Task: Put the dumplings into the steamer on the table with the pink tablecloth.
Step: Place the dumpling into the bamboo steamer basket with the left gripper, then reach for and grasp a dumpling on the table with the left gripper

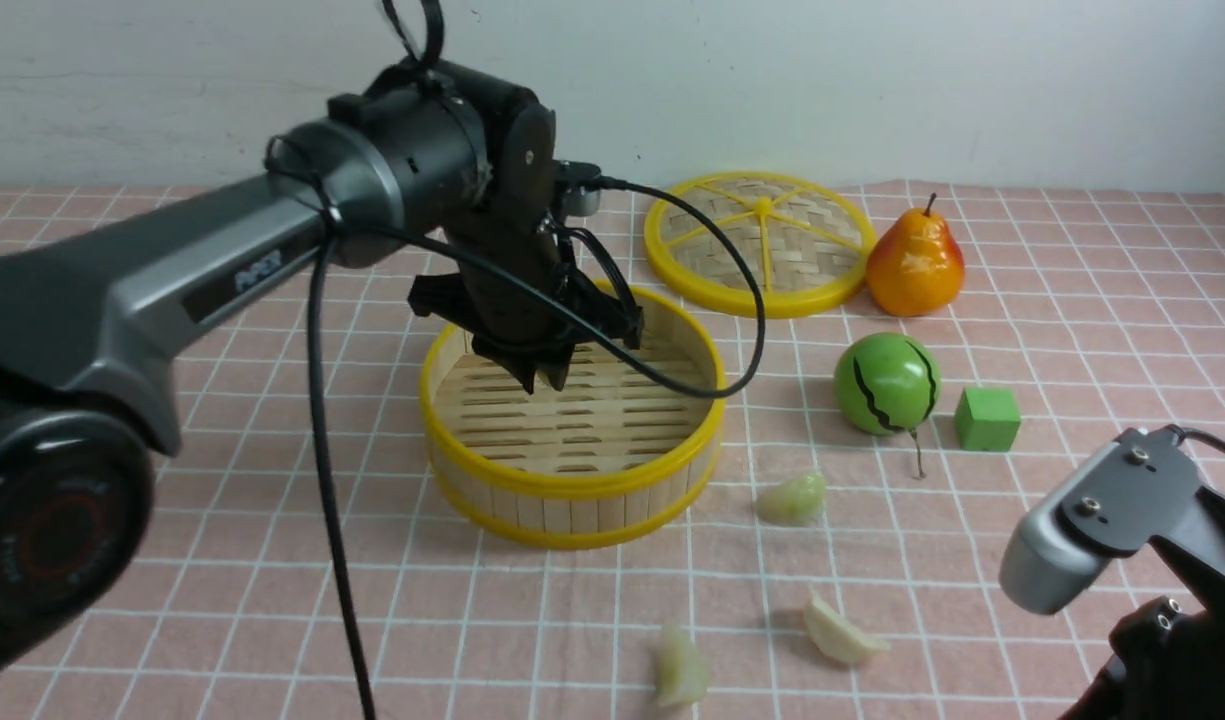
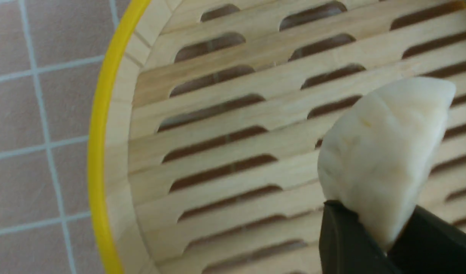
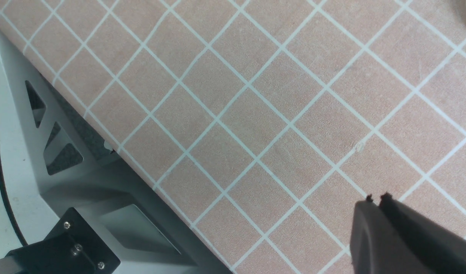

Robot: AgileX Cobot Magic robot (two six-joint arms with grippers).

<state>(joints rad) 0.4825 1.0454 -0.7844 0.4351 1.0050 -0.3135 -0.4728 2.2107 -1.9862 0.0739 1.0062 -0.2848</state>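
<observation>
Left pincer pinching pale crescent toy dumpling, poised directly above slatted floor of round yellow-rimmed bamboo steamer.

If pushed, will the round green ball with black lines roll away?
Being nearly spherical, the round green ball with black lines would probably roll. Its glossy skin looks slippery to pinch. The small green cube beside it might stop it.
</observation>
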